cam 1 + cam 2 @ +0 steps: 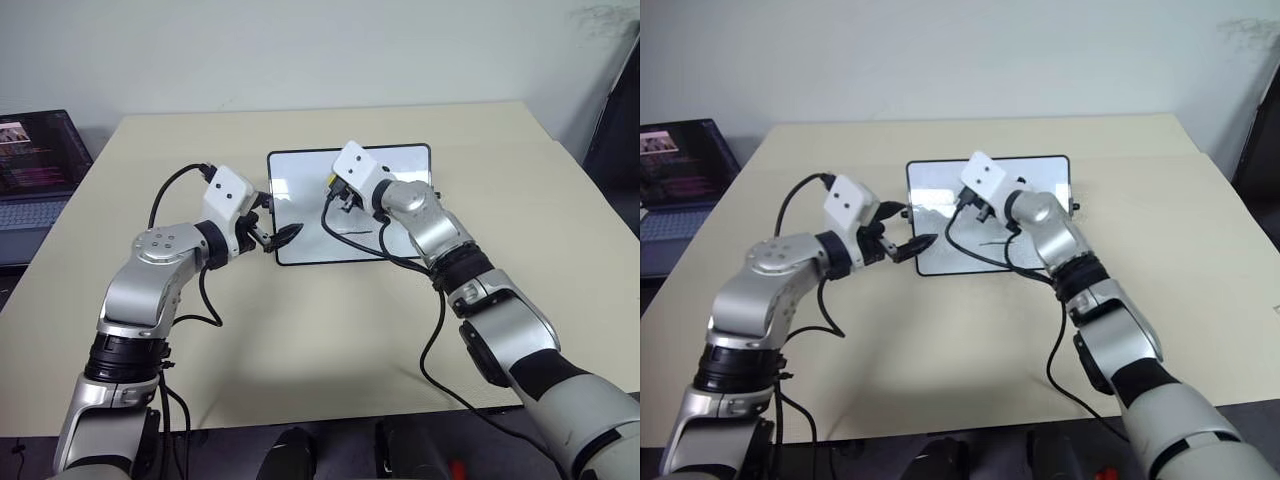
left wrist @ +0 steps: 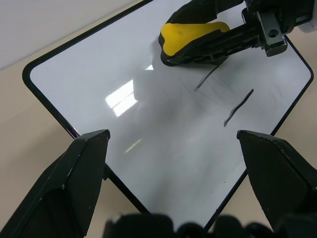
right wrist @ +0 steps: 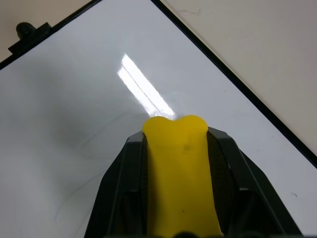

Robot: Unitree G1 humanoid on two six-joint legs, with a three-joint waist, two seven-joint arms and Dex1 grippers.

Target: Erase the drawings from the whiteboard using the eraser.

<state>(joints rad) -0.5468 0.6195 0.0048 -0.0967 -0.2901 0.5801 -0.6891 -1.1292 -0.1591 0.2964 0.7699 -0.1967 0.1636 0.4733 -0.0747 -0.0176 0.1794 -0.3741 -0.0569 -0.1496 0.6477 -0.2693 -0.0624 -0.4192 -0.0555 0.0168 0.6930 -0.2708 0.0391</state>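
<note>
Right tool (image 2: 208,39) clamped on the yellow eraser (image 2: 190,32), pressed to the whiteboard (image 1: 300,170) lying mid-desk (image 1: 300,330). Two dark drawings (image 2: 237,106) just beside the eraser, toward 5 o'clock. Left tool (image 2: 173,144) spread wide at the board's 9 o'clock edge.

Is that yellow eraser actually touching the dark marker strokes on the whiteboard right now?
Just one of them, at its edge. In the left wrist view the eraser, held by the right gripper, sits above two strokes, with only the farther one clear of it.
</note>
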